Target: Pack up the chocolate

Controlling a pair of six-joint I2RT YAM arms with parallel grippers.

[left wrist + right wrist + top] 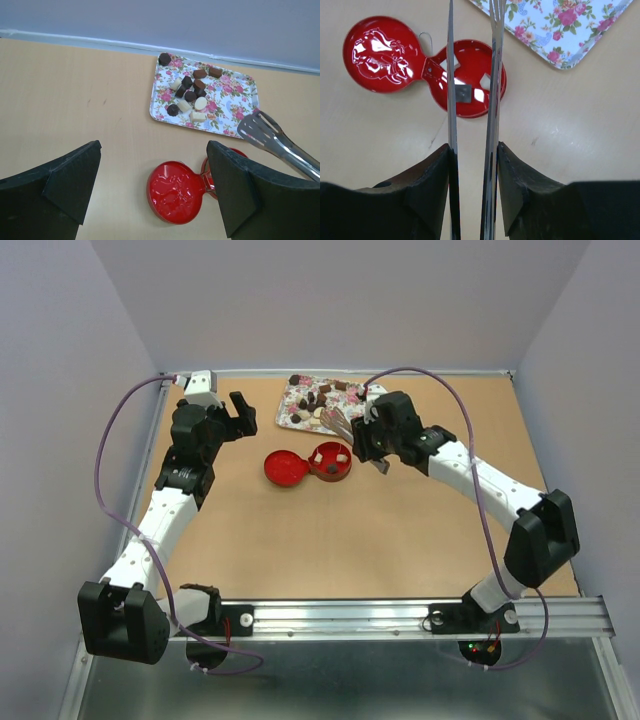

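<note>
1. Right gripper (472,155): fingers pressed against the handle end of the long metal tongs (493,75), one finger on each blade. The blades stand slightly apart.
2. Right arm: elbow raised at near right, forearm angled left and far.
3. Tongs: they pass above the round red tin (470,62), with their tips near the tray's near edge.
4. Tin: open, with a few cream pieces and one dark piece inside. Its hinged lid (382,52) lies flat to the left.
5. Left gripper (153,150): fingers spread wide and holding nothing, hanging above the table (400,540) left of the lid.
6. Left arm: stretched far along the left side, wrist turned right.
7. Chocolate (190,95): mostly clustered on the flowered tray (235,95), far of the tin.
</note>
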